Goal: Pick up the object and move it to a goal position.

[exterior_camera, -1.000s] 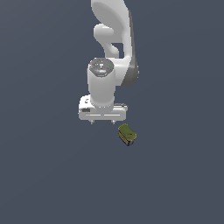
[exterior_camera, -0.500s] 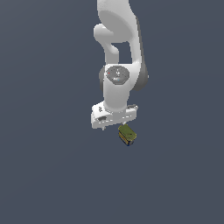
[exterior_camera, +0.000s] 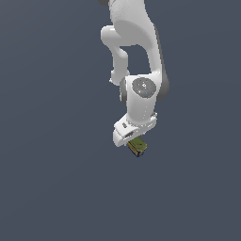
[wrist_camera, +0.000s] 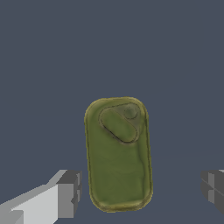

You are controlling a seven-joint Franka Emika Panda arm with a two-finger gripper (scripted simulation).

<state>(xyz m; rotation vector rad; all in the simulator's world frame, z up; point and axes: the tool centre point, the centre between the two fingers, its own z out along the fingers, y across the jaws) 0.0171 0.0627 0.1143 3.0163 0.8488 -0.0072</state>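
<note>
Olive-green box (wrist_camera: 118,153) lay between the gripper (wrist_camera: 142,188)'s spread fingers (wrist_camera: 68,192) — clear gaps both sides, nothing grasped.

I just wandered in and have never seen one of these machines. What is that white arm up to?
A white robot arm is going after a small olive-green box that lies on a plain grey surface. Its gripper is right above the box, open, with one finger on each side of it and gaps between. It has not closed on the box, so nothing is lifted yet. Closing and lifting looks like the likely next step.
</note>
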